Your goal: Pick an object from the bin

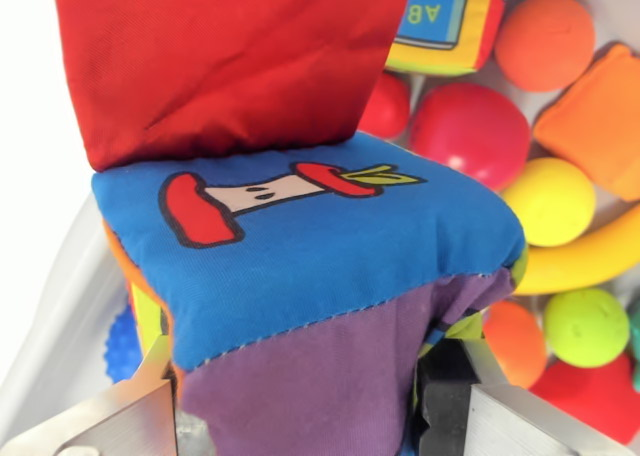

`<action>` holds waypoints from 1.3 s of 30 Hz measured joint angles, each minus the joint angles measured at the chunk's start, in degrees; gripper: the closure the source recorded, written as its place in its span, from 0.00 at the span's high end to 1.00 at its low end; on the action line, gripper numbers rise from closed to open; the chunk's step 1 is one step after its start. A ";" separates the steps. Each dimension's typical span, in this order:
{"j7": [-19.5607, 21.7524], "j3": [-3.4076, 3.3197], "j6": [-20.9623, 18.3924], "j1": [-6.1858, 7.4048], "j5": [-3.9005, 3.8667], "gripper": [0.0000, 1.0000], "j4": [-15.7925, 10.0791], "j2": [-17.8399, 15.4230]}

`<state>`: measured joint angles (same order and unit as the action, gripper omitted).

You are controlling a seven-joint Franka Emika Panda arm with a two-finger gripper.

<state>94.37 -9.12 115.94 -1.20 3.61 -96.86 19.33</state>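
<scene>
letters "ab" on the cloth block (445, 21) at top; the rest cut off

bin (50, 316) wall close at wrist view's left | balls (470, 131) packed right | fabric cube (300, 246) fills centre

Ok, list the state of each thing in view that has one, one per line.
pincer: shut on the fabric cube, a finger on each side
fabric cube: gripped, apple-core face showing, tilted
letter block: loose, lying among the balls, partly hidden
yellow banana: loose, lying between balls
red ball: loose, ungripped
</scene>
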 joint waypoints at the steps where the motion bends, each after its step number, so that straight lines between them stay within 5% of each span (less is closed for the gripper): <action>1: 0.03 -0.01 -0.58 0.00 -0.05 0.00 0.41 -0.19; 19: 0.33 -0.19 -9.65 -0.02 -0.45 0.00 7.71 -2.00; 39: 0.42 -0.36 -15.27 -0.06 -0.49 0.00 13.10 -2.27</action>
<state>94.79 -9.49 100.67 -1.26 3.11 -83.76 17.07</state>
